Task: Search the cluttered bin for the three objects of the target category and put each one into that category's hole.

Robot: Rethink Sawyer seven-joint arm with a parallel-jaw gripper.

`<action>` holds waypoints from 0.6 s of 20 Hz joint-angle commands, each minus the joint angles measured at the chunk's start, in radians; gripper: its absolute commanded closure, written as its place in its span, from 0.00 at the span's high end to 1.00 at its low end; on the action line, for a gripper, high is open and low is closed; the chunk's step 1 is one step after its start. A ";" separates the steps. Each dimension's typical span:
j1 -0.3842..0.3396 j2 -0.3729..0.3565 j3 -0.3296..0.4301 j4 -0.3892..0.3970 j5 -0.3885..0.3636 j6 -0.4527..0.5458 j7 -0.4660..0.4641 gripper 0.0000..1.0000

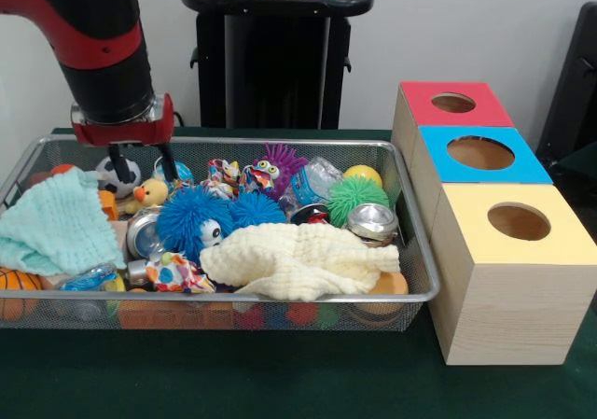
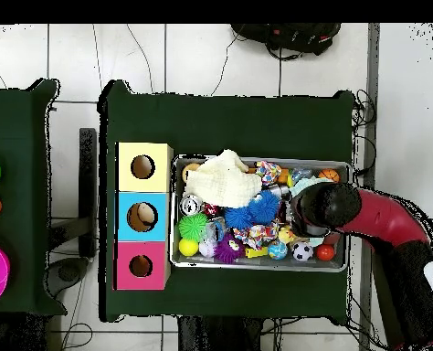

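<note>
The jaws (image 1: pixel 142 158) were seen wide open, holding nothing, lowered into the bin's (image 1: pixel 415 298) far left corner on the table — a vertical descent onto one toy was advised.

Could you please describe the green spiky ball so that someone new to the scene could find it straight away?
Start at the silver wire mesh bin beside the three wooden boxes. Go to the bin's end nearest those boxes; the green spiky ball sits there, just behind a shiny metal can and beside a yellow ball. It is the only green, bristly ball; the similar fuzzy ones are blue or purple.
</note>
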 commanded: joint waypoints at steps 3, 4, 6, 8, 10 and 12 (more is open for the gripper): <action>-0.028 0.069 0.033 0.119 -0.074 -0.177 -0.042 1.00; -0.028 0.074 0.033 0.119 -0.075 -0.185 -0.041 1.00; -0.024 0.083 0.028 0.128 -0.080 -0.204 -0.034 1.00; -0.021 0.083 0.024 0.140 -0.083 -0.215 -0.027 1.00; -0.018 0.079 0.022 0.150 -0.086 -0.212 -0.029 1.00; -0.021 0.071 0.024 0.157 -0.087 -0.202 -0.038 1.00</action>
